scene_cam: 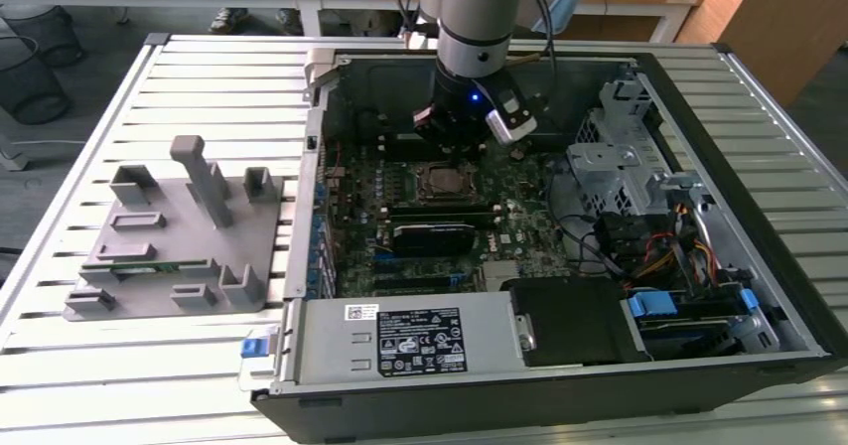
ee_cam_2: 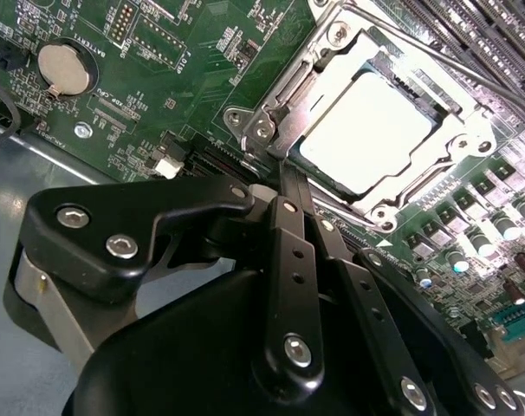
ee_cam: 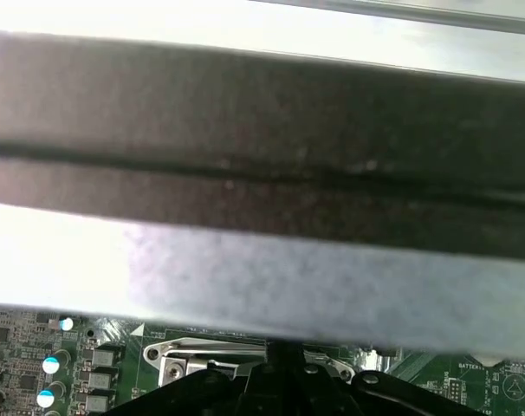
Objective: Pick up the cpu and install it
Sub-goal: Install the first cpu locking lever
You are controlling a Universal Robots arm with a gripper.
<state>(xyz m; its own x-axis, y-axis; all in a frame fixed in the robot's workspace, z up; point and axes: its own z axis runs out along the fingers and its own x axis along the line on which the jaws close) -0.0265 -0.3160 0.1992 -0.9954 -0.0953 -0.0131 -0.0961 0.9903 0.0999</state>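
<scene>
The cpu (ee_cam_2: 366, 130), a flat square chip with a bright silvery top, lies inside the metal socket frame (ee_cam_2: 332, 39) on the green motherboard; the exterior view shows the cpu (scene_cam: 442, 179) mid-board in the open computer case. My gripper (ee_cam_2: 286, 173) hovers just beside the socket's near edge, its two thin black fingers pressed together with nothing between them. In the exterior view my gripper (scene_cam: 458, 147) hangs low over the board just behind the socket. The first wrist view shows my gripper (ee_cam: 284, 360) against the socket frame's rim.
A grey fixture plate (scene_cam: 173, 236) holding a green memory stick (scene_cam: 133, 269) sits at the exterior view's left on the slatted table. Inside the case stand a drive cage (scene_cam: 623, 167), cables and a power supply (scene_cam: 411, 341). A coin battery (ee_cam_2: 61, 69) lies near the socket.
</scene>
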